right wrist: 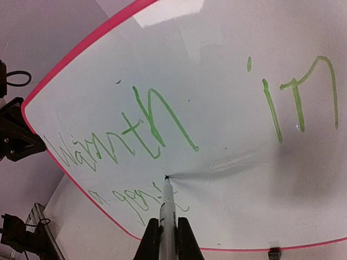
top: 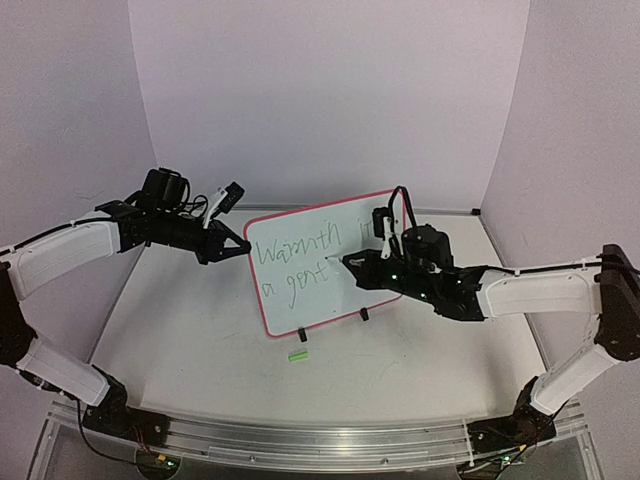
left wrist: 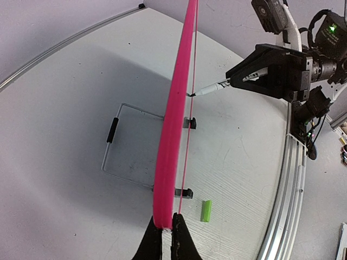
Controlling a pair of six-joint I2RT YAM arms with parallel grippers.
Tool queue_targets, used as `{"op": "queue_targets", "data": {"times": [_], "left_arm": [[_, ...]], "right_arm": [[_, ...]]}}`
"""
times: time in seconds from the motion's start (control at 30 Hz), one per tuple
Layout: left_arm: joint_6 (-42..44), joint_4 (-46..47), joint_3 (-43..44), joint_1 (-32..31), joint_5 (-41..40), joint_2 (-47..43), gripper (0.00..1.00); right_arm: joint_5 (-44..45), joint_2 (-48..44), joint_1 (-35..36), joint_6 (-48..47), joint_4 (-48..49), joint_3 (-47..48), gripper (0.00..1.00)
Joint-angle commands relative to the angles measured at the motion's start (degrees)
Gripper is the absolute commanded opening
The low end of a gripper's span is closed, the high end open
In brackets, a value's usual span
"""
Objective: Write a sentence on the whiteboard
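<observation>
Whiteboard [top: 318, 300], red-pink-framed, glossy white, stood centre frame; left gripper [top: 236, 243] pinched its left edge; right gripper [top: 352, 262] clamped white marker [right wrist: 167, 208], tip touching board beside thin green sentence [top: 292, 252].

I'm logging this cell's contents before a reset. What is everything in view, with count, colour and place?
whiteboard: one, rounded pink-red frame, glossy white face, upright mid-table
green handwriting: two lines on the board's face, "Warmth in" above an unfinished line
clip feet: two, black, under the board's lower edge
wire stand: one, silver with a black sleeve, on the table behind the board
small cap: one, green, on the table in front of the board
marker: one, white, tip touching the board's face
table: one, white
rail: one, aluminium, near edge
left gripper: black, shut on the whiteboard's edge
right gripper: black, shut on the marker
</observation>
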Motion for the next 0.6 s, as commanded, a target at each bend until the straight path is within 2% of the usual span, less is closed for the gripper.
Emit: {"op": "queue_targets", "data": {"times": [0.0,0.57], "left_arm": [[2.52,-6.68,-0.35,-1.59,-1.99,1.25,0.00],[2.50,-6.70,-0.35,-1.58,-2.01,1.52,0.00]], "right_arm": [[2.57,0.60,-0.38,0.16,-0.02,1.51,0.00],[3.10,1.64,-0.41,2.82,-0.69,-4.10,0.00]]}}
